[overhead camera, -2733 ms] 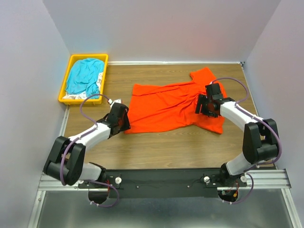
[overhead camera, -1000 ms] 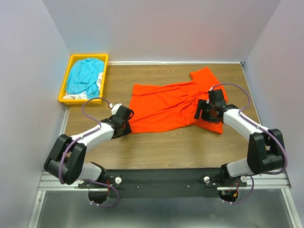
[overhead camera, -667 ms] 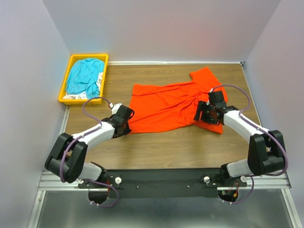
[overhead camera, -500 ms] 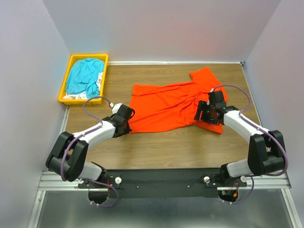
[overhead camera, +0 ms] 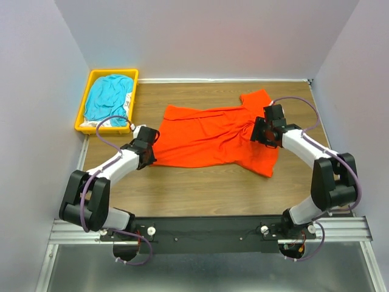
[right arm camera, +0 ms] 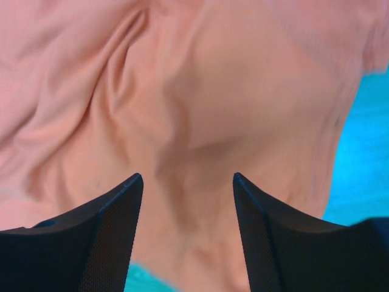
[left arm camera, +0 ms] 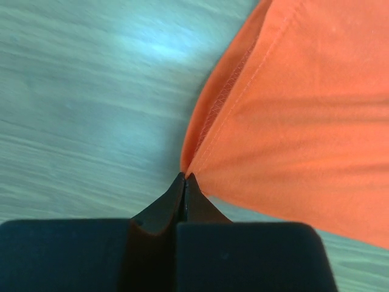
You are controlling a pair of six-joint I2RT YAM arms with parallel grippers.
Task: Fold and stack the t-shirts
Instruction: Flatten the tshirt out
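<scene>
A bright orange-red t-shirt (overhead camera: pixel 213 137) lies spread and wrinkled across the middle of the wooden table. My left gripper (overhead camera: pixel 149 152) is at its lower left corner. In the left wrist view the jaws (left arm camera: pixel 184 177) are shut, pinching the stitched hem of the orange t-shirt (left arm camera: pixel 304 121) at the very tip. My right gripper (overhead camera: pixel 259 132) is over the shirt's bunched right side. In the right wrist view its jaws (right arm camera: pixel 187 177) stand open, with folds of the orange t-shirt (right arm camera: pixel 213 73) between and beyond them. A teal-blue t-shirt (overhead camera: pixel 108 97) lies crumpled in the bin.
A yellow plastic bin (overhead camera: pixel 115 71) stands at the back left, holding the teal shirt on top of white fabric (overhead camera: pixel 94 123). Grey walls close in the left, right and back sides. Bare wood runs along the front of the table.
My left gripper has shut on the shirt's corner and drawn it leftward. The whole shirt has shifted left and stretched. My right gripper has moved slightly back and its jaws have narrowed a little.
</scene>
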